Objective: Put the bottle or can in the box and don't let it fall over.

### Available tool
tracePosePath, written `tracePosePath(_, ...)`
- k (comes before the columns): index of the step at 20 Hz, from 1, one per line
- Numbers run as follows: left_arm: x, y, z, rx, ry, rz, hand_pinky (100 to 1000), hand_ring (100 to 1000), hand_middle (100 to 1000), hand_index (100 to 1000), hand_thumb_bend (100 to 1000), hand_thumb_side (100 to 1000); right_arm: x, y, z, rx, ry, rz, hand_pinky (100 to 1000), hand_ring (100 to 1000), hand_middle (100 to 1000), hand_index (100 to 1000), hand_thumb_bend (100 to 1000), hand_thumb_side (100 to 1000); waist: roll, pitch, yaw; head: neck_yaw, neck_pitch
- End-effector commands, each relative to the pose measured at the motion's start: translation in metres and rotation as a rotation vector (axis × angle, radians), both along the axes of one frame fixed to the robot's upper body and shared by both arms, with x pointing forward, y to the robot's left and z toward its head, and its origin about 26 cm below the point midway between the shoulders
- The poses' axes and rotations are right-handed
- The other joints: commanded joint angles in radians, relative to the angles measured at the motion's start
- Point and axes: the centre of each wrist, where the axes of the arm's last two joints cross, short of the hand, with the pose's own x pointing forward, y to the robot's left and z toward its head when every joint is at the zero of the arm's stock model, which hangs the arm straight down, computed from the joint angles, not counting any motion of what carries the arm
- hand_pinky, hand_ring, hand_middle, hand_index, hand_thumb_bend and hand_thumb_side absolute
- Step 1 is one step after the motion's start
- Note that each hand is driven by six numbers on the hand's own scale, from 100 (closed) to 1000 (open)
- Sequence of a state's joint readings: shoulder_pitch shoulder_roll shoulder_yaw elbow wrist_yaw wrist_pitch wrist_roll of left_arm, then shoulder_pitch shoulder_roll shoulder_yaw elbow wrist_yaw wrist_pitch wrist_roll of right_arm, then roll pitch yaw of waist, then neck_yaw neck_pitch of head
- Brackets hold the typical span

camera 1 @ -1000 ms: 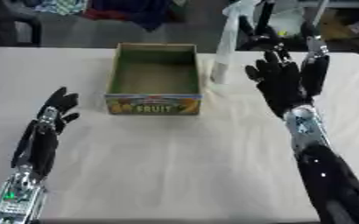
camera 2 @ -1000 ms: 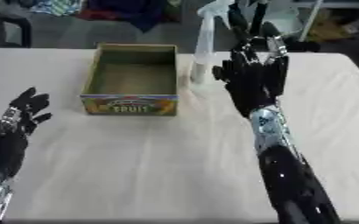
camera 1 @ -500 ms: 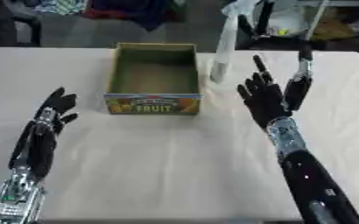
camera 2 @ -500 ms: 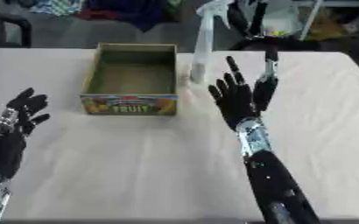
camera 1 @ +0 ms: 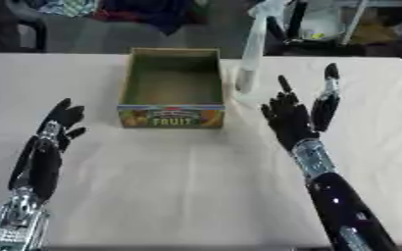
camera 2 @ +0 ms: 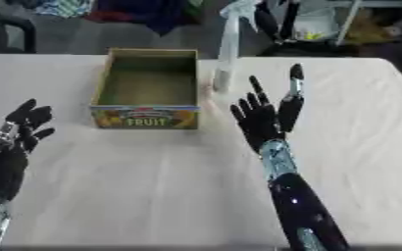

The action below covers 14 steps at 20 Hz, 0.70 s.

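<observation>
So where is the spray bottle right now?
The spray bottle stands upright on the table's far side, just right of the fruit box, beyond the open right hand.

Table cover point(camera 1: 196, 191): I see matt pale cloth.
Box point(camera 1: 172, 116): printed cardboard, matt.
Spray bottle point(camera 1: 252, 49): whitish plastic.
Right hand point(camera 1: 292, 117): I see glossy black.

A pale cloth-covered bench point(camera 1: 187, 196) fills most of the scene. Beyond its far edge lies a dim grey floor point(camera 1: 93, 37), with heaped dark and blue clothing point(camera 1: 144, 10), a dark chair point(camera 1: 24, 24) and a metal-legged rack point(camera 1: 359, 19).
</observation>
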<state>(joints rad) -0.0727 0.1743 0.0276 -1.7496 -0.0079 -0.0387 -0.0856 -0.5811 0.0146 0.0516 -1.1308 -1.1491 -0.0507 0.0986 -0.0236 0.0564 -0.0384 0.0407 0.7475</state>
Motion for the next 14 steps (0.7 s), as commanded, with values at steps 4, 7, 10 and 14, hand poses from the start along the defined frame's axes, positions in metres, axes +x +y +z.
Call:
tracePosePath(4, 0.003, -0.002, 0.007, 0.001, -0.026, -0.017, 889, 939, 849, 993, 100, 991, 0.007, -0.001, 0.014, 0.011, -0.036, -0.006, 100, 100, 100, 1000, 560, 731, 0.006, -0.013, 0.006, -0.006, 0.003)
tracePosePath(7, 0.003, -0.003, 0.008, -0.001, -0.028, -0.019, 889, 939, 849, 993, 100, 991, 0.011, -0.003, 0.020, 0.011, -0.054, -0.011, 100, 100, 100, 1000, 543, 722, 0.008, -0.013, 0.010, -0.009, 0.001)
tracePosePath(10, 0.003, -0.004, 0.008, -0.003, -0.030, -0.024, 889, 939, 849, 993, 100, 989, 0.016, -0.004, 0.027, 0.002, -0.071, -0.016, 100, 100, 100, 1000, 531, 719, 0.011, -0.013, 0.015, -0.012, 0.001)
tracePosePath(14, 0.004, -0.005, 0.009, -0.007, -0.033, -0.029, 889, 939, 849, 993, 100, 989, 0.023, -0.007, 0.036, -0.004, -0.088, -0.029, 100, 100, 100, 1000, 522, 717, 0.017, -0.012, 0.025, -0.019, 0.000)
